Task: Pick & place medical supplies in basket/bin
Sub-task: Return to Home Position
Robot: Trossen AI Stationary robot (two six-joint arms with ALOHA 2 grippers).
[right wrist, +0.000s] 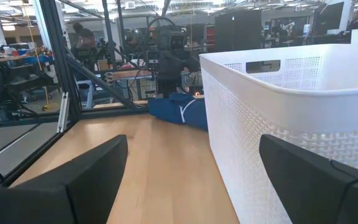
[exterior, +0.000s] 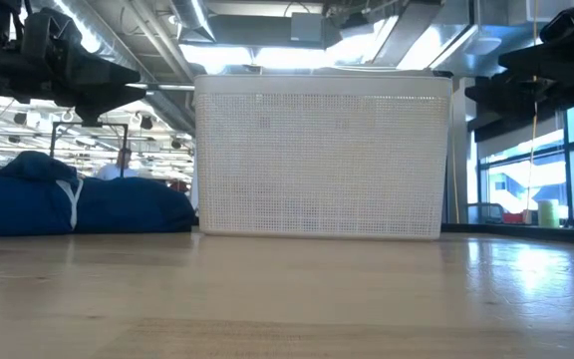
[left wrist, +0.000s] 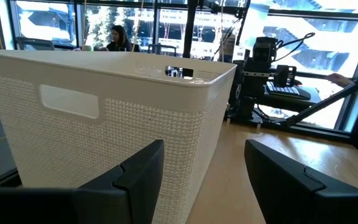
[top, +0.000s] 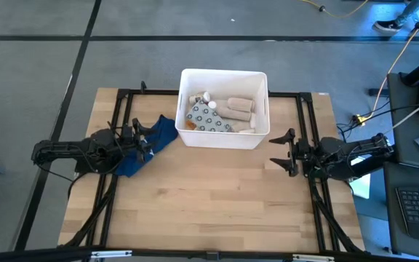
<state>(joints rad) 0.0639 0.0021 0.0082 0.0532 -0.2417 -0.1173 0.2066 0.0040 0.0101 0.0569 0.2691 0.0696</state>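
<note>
Desk is carrying your white bin at its far middle, standing upright. Blue cloth is lying just beside the bin's left wall. Your left hand is hovering above that cloth with fingers spread, gripping nothing. Your right hand is waiting near the bin's right front corner, also spread and empty. Inside the bin you are seeing the medical supplies: a grey ring-patterned packet is lying beside beige rolls and a small white bottle.
</note>
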